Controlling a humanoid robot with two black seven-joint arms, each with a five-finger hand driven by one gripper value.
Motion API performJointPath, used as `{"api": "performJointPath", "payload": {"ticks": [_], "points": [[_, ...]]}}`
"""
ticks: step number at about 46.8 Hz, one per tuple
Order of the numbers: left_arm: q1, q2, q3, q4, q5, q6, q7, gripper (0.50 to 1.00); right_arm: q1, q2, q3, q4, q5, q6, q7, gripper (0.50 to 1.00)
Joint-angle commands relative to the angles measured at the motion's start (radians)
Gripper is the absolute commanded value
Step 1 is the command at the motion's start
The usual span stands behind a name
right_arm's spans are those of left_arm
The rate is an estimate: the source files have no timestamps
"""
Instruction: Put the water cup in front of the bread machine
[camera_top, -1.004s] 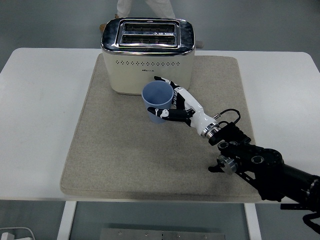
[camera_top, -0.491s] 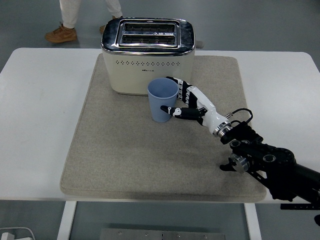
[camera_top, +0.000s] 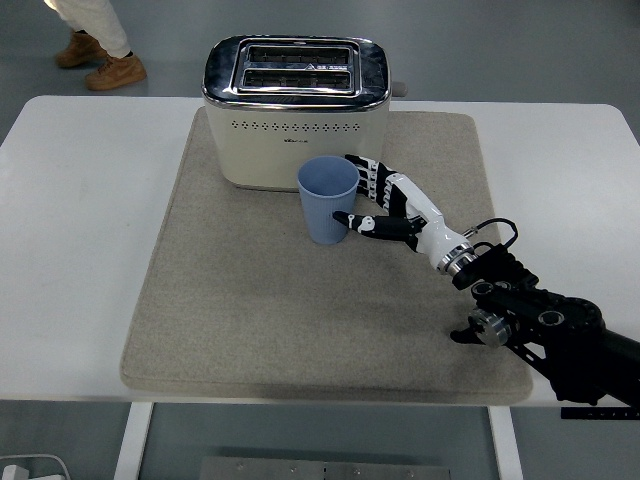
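The blue water cup (camera_top: 328, 212) stands upright on the mat just in front of the toaster (camera_top: 296, 108) — where it belongs — so the right robot hand (camera_top: 385, 205) is open beside it, holding nothing.

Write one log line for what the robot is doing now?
right hand: open beside blue plastic cup | cup: upright on beige mat, before cream toaster | left: unseen

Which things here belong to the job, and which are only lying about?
For the job: blue cup, standing upright; toaster behind it; right hand, fingers loosely beside the cup.

Only there: beige mat, white table, a person's shoes.
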Motion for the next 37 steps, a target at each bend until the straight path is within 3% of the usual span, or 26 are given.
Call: {"api": "performJointPath", "payload": {"ticks": [1, 30, 37], "points": [[0.0, 0.0, 0.0, 0.0, 0.0, 0.0, -0.001, 1.0, 0.0, -0.018, 0.0, 0.009, 0.001, 0.0, 0.0, 0.915], [0.0, 0.0, 0.0, 0.0, -0.001, 0.0, 0.001, 1.0, -0.018, -0.19, 0.032, 0.095, 0.027, 0.003, 0.0, 0.917], [0.0, 0.0, 0.0, 0.0, 0.0, 0.0, 0.001, 1.0, -0.018, -0.218, 0.055, 0.1, 0.081, 0.037, 0.0, 0.917]]}}
